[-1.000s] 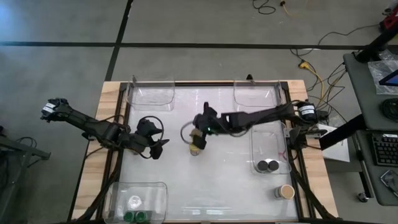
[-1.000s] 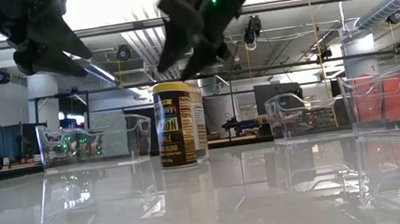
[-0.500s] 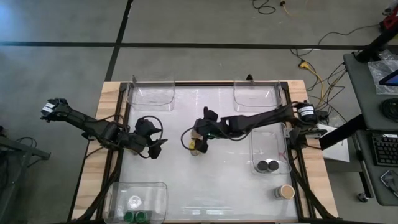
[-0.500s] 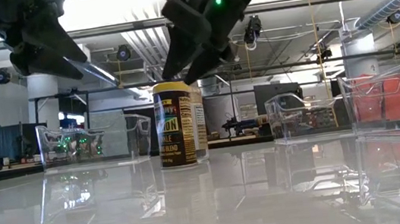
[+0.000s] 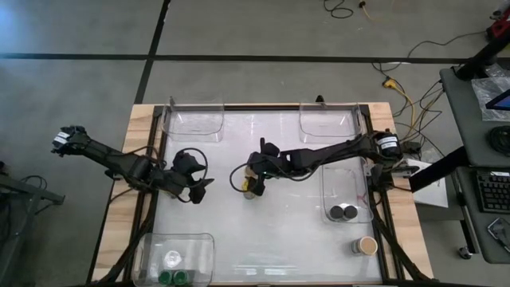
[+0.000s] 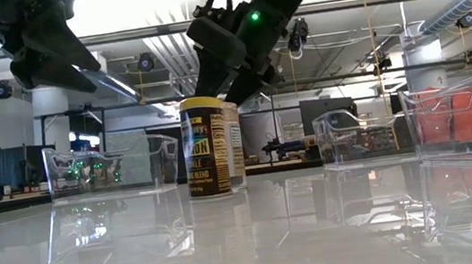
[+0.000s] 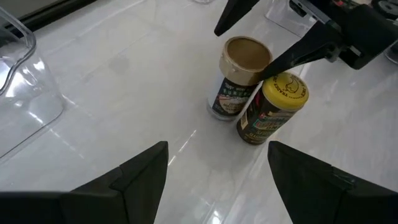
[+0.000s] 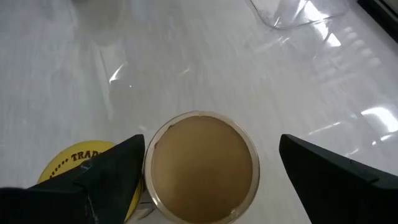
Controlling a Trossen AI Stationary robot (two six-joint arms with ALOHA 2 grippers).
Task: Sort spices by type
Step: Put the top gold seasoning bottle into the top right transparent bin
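Two spice jars stand side by side, upright on their bases, at the table's middle: one with a tan lid and one with a yellow lid. My right gripper hangs open just above them, slanting down from the table's right. Its fingers stand on either side of the tan lid, one of them over the yellow lid; I see no touch. My left gripper waits open to the left of the jars, above the table.
Clear trays stand at the far left and far right. A right tray holds two black-lidded jars. A near-left tray holds green-lidded jars. A tan-lidded jar stands near the right corner.
My right gripper has come down toward the tan-lidded jar, staying open, and now hangs close over the two jars. The jars have not moved.
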